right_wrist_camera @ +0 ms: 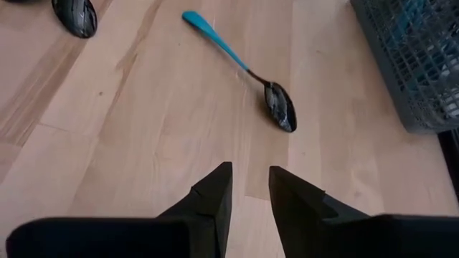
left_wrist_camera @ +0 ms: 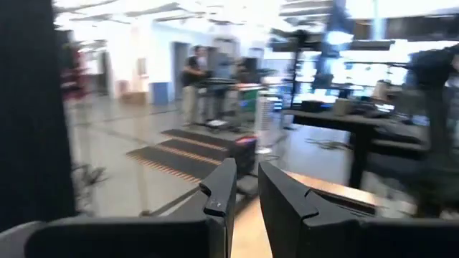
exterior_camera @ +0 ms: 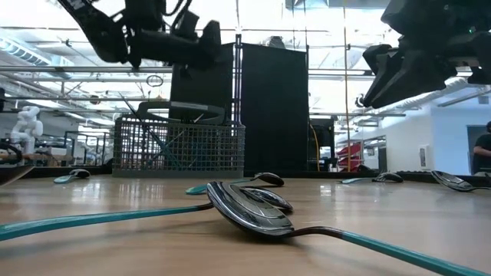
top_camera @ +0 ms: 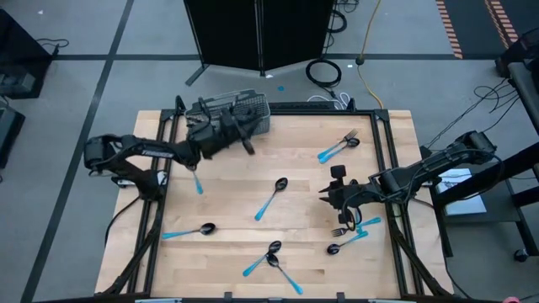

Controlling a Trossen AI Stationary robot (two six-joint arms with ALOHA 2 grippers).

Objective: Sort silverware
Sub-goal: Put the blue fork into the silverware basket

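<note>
Lying scattered, blue-handled silverware [top_camera: 271, 199] has dark heads.

Blurred: room behind left gripper [left_wrist_camera: 245, 208] | Cut off: wire basket [right_wrist_camera: 416, 64], picture edge | Hidden: left gripper [top_camera: 247, 145] over basket rim, tips unclear

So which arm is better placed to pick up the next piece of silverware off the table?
Right, probably. The right gripper hovers empty over the table, its wrist view showing a spoon just ahead. The left gripper is up at the wire basket, away from the loose pieces.
</note>
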